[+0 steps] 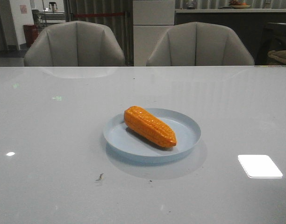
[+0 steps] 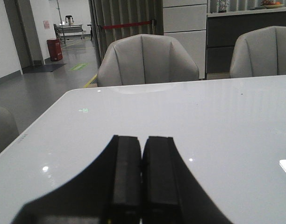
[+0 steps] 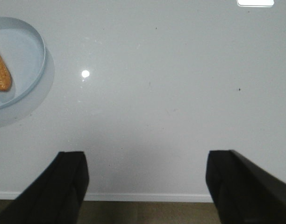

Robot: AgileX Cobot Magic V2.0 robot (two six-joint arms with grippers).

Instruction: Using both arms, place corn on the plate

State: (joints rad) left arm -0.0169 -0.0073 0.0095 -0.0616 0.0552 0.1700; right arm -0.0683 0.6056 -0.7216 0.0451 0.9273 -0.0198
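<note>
The orange corn (image 1: 149,126) lies slantwise inside the pale blue plate (image 1: 189,128) at the middle of the table, its tapered end toward the front right. Neither arm shows in the front view. My left gripper (image 2: 142,140) is shut with nothing between its black fingers, well above bare tabletop and facing the chairs. My right gripper (image 3: 145,161) is open and empty above the table's near edge. In the right wrist view the plate (image 3: 38,42) and the tip of the corn (image 3: 0,74) sit off to one side, well apart from the fingers.
Two grey chairs (image 1: 75,44) (image 1: 199,45) stand behind the far table edge. A bright light reflection (image 1: 260,166) lies on the glossy tabletop at the front right, and a small dark speck (image 1: 100,177) in front of the plate. The table edge (image 3: 147,197) shows between the right fingers.
</note>
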